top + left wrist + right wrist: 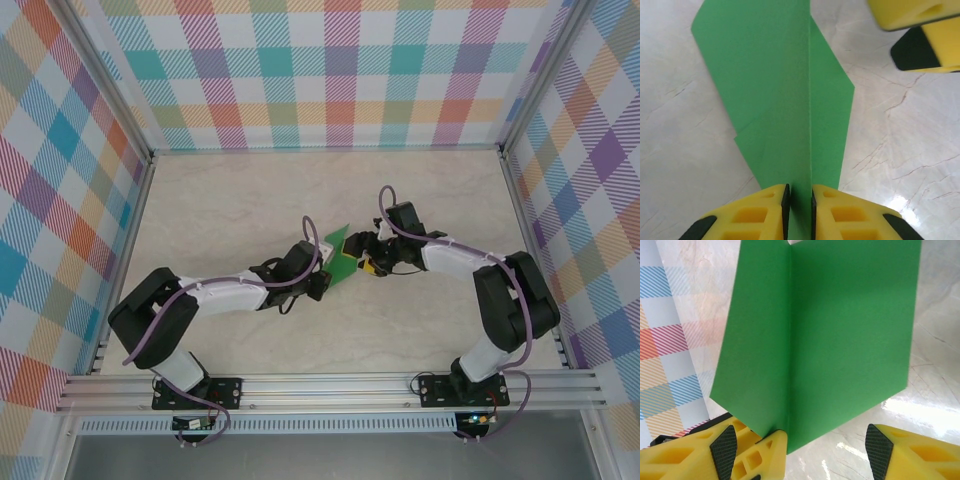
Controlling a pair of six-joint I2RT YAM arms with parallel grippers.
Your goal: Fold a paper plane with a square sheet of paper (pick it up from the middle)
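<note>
The square sheet of paper (pixel 341 254) is bright green and folded into an angular shape with a sharp centre crease (pixel 790 100). It stands up off the table between the two arms. My left gripper (pixel 325 276) has its yellow fingers close together around the paper's lower edge (pixel 799 205), with the crease against the right pad. My right gripper (pixel 368 262) is open wide just beyond the paper. In the right wrist view the green sheet (pixel 840 340) rises in front of its spread fingers (pixel 802 452), which do not touch it. Its fingertips (pixel 920 30) show at the top right of the left wrist view.
The tabletop (pixel 250 200) is pale marble-patterned, enclosed by checked walls (pixel 330 70) on three sides and aluminium rails (pixel 330 385) at the near edge. Both arms meet at the table's middle.
</note>
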